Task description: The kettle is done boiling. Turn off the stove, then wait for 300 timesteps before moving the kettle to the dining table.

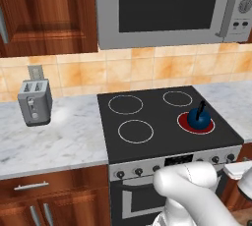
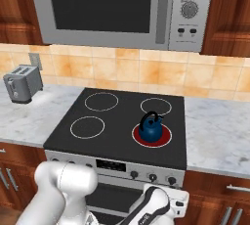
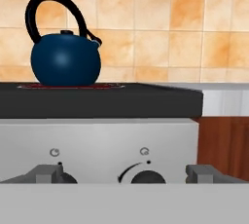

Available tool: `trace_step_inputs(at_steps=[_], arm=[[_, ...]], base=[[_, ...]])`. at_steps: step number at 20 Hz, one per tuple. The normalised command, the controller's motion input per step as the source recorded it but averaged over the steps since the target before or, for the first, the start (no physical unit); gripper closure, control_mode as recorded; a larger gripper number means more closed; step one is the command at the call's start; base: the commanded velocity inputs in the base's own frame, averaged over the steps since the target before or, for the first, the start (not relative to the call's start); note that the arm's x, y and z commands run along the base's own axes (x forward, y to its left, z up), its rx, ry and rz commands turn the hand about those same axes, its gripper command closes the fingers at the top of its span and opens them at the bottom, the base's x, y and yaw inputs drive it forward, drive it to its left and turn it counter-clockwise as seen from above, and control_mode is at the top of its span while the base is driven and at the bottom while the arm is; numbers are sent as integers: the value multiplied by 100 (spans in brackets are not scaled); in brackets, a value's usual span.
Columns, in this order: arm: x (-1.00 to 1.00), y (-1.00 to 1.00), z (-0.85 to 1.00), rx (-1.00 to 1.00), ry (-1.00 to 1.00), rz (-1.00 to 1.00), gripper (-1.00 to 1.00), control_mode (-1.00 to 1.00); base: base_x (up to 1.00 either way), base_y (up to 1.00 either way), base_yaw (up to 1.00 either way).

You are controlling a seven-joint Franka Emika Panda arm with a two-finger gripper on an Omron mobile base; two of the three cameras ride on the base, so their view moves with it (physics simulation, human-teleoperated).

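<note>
The small dark-blue kettle (image 1: 199,118) (image 2: 150,128) (image 3: 65,60) stands upright on the front right burner (image 2: 164,138), which glows red. The stove (image 1: 157,119) (image 2: 122,121) has a black glass top and a stainless front with a row of black knobs (image 2: 152,176). My gripper (image 3: 125,173) is low in front of that knob row, below the kettle. It is open, its fingertips (image 3: 46,172) wide apart on either side of one knob (image 3: 146,177), with a second knob (image 3: 65,177) beside the left tip. The dining table is out of view.
A grey toaster (image 1: 34,102) (image 2: 22,84) sits on the marble counter (image 1: 54,139) left of the stove. More counter (image 2: 217,131) lies to the right. A microwave (image 1: 162,4) (image 2: 112,4) hangs above the cooktop. Wooden cabinets (image 1: 44,195) flank the oven.
</note>
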Motion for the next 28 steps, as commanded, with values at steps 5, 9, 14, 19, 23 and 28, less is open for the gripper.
trace_step_inputs(at_steps=[5,9,14,19,23,28], arm=[[14,-15,-21,0,-1,0,-100,-100],[15,-10,-18,0,-1,0,-100,-100],[15,-9,-17,0,-1,0,-100,-100],[14,-10,-16,0,-2,0,-100,-100],[15,-9,-13,0,-2,0,-100,-100],[11,-2,-8,0,-1,0,-100,-100]], base=[[0,0,0],[0,0,0],[0,0,0],[0,0,0],[0,0,0],[0,0,0]])
